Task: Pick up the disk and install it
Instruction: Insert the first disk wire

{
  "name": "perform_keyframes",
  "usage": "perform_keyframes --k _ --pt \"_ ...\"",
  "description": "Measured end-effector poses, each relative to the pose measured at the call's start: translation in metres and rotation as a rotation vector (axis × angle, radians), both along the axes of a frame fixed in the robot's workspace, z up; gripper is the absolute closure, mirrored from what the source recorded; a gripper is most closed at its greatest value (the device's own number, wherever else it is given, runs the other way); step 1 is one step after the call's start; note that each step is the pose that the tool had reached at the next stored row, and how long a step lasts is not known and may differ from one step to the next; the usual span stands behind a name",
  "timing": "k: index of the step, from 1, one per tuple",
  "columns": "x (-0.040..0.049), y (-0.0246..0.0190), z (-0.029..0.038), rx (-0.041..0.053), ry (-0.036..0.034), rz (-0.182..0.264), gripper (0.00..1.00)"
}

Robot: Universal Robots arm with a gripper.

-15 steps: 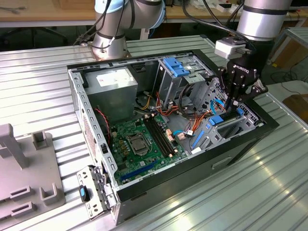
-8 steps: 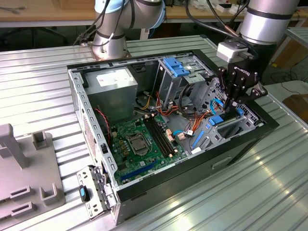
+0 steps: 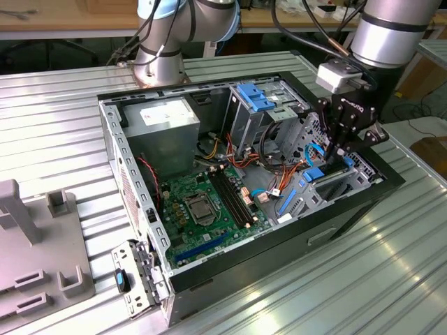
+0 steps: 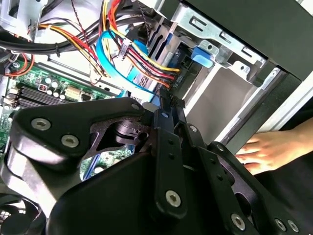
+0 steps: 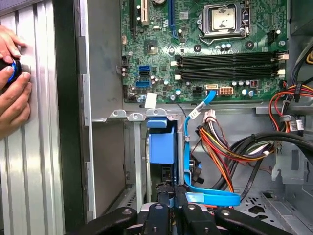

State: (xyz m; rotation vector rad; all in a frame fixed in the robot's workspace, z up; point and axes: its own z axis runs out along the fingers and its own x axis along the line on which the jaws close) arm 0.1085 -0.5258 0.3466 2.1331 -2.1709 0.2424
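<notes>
Case [image 3: 140,209] lies open on the table [image 3: 56,125], centre of the exterior view. Motherboard [image 3: 209,202] sits on the case floor, lower centre. Power supply [image 3: 164,125] in the case's upper-left corner. Drive cage [image 3: 262,112] at upper centre, right of the power supply. Gripper [image 3: 340,150] hangs over the bay at the case's right end, disk [image 3: 316,174] standing in that bay just below it. Fixture [image 3: 35,244] on the table at lower left, apart from the case. Arm base [image 3: 164,59] behind the case, upper centre.
</notes>
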Motion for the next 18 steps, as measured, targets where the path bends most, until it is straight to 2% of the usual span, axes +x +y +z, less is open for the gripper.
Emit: perform_keyframes --k 4,7,8,11,14,18 --pt "0.0000 -0.0004 -0.0002 0.0006 -0.0008 0.000 0.84" --pt "-0.0003 -0.0007 -0.0001 0.0034 -0.0075 0.001 0.84" --pt "-0.0015 -0.0009 -0.0002 0.0069 -0.0106 0.004 0.84" --pt "-0.0028 -0.0013 -0.0004 0.0122 -0.0110 0.030 0.84" --pt "-0.0035 -0.0016 -0.0006 0.0133 -0.0109 0.046 0.84" --pt "-0.0036 -0.0019 -0.0008 0.0130 -0.0110 0.048 0.84"
